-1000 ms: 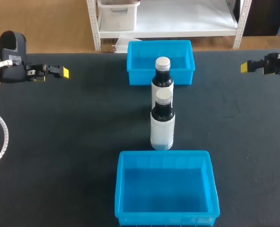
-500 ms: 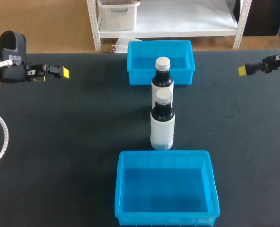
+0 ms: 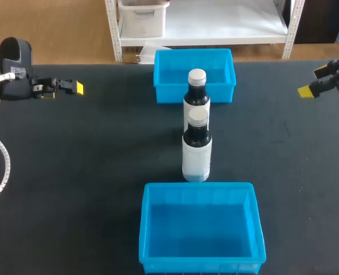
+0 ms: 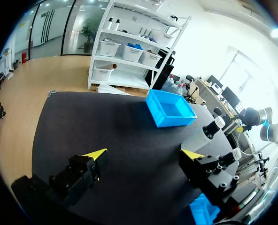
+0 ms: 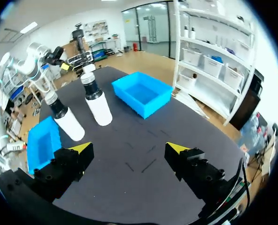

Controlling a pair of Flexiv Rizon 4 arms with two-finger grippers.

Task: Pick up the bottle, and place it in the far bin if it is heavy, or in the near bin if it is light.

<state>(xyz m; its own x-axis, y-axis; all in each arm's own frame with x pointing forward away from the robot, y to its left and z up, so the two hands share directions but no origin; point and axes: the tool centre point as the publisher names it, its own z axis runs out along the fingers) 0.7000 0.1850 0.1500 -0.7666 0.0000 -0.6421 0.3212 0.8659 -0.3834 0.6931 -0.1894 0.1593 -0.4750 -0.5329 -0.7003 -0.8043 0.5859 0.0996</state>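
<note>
Two bottles on the bench (image 3: 101, 172), both upright: long axis vertical, caps pointing straight up (pale caps, dark shoulders, white bodies). They stand one behind the other on the line between the two bins.

The far bottle (image 3: 197, 93) is just in front of the far bin (image 3: 165, 73), about a bottle's width short of its near wall. The near bottle (image 3: 197, 150) stands on the robot's side of it, its base near the far rim of the near bin (image 3: 146, 229). From above the two bottles overlap, but the right wrist view shows a strip of bare bench between them (so near each other, not touching).

Left tool (image 4: 143, 153): fingers spread wide, gripping nothing, only dark bench between them. It hangs at the left side of the bench, well apart from bottles and bins, pointing across toward them. In its own view the far bin lies ahead and the far bottle shows just past one finger. The near bottle is mostly hidden behind that finger, with only its cap peeking out.

Right tool (image 5: 128, 147): also spread wide, holding and touching nothing. It sits at the right edge of the bench toward the far corner, well apart from the bottles (in the head view its two yellow tips sit on a slant, one higher than the other). Both bottles, the far bin and part of the near bin lie ahead of it.
</note>
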